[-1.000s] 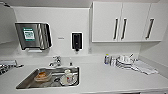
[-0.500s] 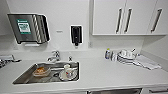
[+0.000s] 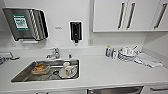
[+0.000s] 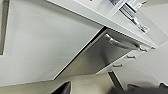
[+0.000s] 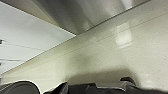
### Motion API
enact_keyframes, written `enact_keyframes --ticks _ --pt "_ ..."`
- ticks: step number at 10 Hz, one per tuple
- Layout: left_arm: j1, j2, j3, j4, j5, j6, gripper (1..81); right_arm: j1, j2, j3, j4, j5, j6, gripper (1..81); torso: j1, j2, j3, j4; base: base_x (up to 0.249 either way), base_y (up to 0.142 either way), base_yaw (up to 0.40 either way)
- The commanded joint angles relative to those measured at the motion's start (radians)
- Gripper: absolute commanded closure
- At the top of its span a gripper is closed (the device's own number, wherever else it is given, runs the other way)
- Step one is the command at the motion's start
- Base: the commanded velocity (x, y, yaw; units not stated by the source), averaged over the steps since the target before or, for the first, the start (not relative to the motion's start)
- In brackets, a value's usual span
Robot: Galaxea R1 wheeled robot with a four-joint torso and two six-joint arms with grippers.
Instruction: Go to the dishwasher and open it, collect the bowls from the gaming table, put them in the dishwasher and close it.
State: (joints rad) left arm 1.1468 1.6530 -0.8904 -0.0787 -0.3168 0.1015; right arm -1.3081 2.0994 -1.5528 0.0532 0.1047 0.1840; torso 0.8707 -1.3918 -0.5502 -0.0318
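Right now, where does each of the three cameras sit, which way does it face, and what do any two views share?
Head: high up, facing forward and down at the white countertop and steel sink; none of the robot's body in it.
Left wrist: low, tilted, facing the stainless-steel dishwasher front with its bar handle; dark robot parts at the frame edge.
Right wrist: low, near the pale floor; dark robot parts at the edge.
Shared: both wrist views catch the dishwasher's steel front.
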Motion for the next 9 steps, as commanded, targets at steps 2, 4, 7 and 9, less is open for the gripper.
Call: enact_keyframes --ticks 2,4,7,9 --pt "-0.153 -0.065 0.077 0.054 -0.015 -0.034 1.0 0.098 -0.074 0.047 0.019 -0.039 -0.001 1.0 0.000 0.000 0.000 0.000 0.000 0.000 0.000" --pt "-0.224 -0.068 0.093 0.048 0.001 -0.065 1.0 0.112 -0.098 0.074 0.019 -0.039 -0.001 1.0 0.000 0.000 0.000 0.000 0.000 0.000 0.000" --pt "-0.236 -0.065 0.094 0.047 0.025 -0.075 1.0 0.173 -0.152 0.149 0.017 -0.058 0.049 1.0 0.000 0.000 -0.001 0.000 0.000 0.000 0.000" --pt "-0.236 -0.064 0.088 0.043 0.027 -0.075 1.0 0.236 -0.171 0.191 0.019 -0.125 0.080 1.0 0.000 0.000 -0.001 0.000 0.000 0.000 0.000"
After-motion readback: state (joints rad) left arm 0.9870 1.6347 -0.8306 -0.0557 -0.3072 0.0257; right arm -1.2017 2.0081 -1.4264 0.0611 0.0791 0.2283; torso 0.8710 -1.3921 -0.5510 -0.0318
